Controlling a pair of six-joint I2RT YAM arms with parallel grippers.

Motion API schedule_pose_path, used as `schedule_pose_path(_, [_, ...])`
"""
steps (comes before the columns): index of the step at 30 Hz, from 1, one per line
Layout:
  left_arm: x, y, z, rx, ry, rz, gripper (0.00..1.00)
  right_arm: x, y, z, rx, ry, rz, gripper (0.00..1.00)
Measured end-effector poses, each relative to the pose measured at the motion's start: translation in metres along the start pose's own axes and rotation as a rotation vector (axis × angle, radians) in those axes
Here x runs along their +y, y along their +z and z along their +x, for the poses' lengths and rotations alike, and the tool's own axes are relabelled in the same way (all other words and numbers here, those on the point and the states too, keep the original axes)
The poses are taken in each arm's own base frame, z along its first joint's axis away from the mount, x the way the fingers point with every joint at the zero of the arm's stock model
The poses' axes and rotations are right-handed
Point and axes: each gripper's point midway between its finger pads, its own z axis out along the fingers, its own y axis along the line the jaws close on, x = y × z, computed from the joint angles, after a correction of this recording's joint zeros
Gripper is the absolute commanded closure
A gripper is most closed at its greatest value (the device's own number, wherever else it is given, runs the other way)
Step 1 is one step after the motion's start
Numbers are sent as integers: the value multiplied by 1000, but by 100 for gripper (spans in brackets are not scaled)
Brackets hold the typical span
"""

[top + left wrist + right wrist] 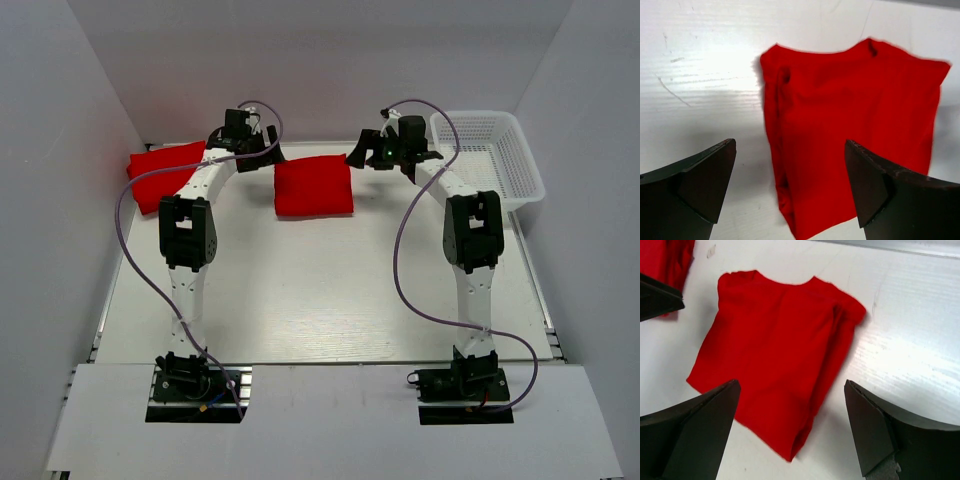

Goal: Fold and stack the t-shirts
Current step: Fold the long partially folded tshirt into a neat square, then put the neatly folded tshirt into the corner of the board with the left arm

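A folded red t-shirt (313, 186) lies flat at the back middle of the table. A second folded red t-shirt (165, 170) lies at the back left, partly behind the left arm. My left gripper (268, 155) is open and empty, just off the middle shirt's left edge. In the left wrist view the gripper (790, 145) hovers over that shirt (850, 115). My right gripper (358, 156) is open and empty at the shirt's right edge. In the right wrist view it (792, 385) hovers over the shirt (775, 360); the other shirt (667, 257) shows at top left.
A white plastic lattice basket (520, 165) stands at the back right, beside the right arm. White walls close in the table at the back and on both sides. A dark part of the left gripper (655, 297) shows at the left edge of the right wrist view.
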Motion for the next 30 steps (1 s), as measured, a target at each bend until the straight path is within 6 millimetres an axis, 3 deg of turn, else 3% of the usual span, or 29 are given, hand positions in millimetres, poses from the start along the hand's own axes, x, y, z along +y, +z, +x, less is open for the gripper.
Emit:
schedule_pose_path(8, [12,13,57,145,68,-29,0,10,-39,16,43,-35,57,10])
schedule_pose_path(13, [19,32,76,185,82,-33,0,17,-62,18,35,-58,89,10])
schedule_pose_path(17, [13,36,70,161,89,-10,4,17,-72,24,42,-70,106,10])
schedule_pose_path(27, [-7,59,71,135,167,12,34,7,-94,55,90,-53,190,10])
schedule_pose_path(30, [-12,66,73,129,189,-10,57,6,-104,57,85,-62,220,10])
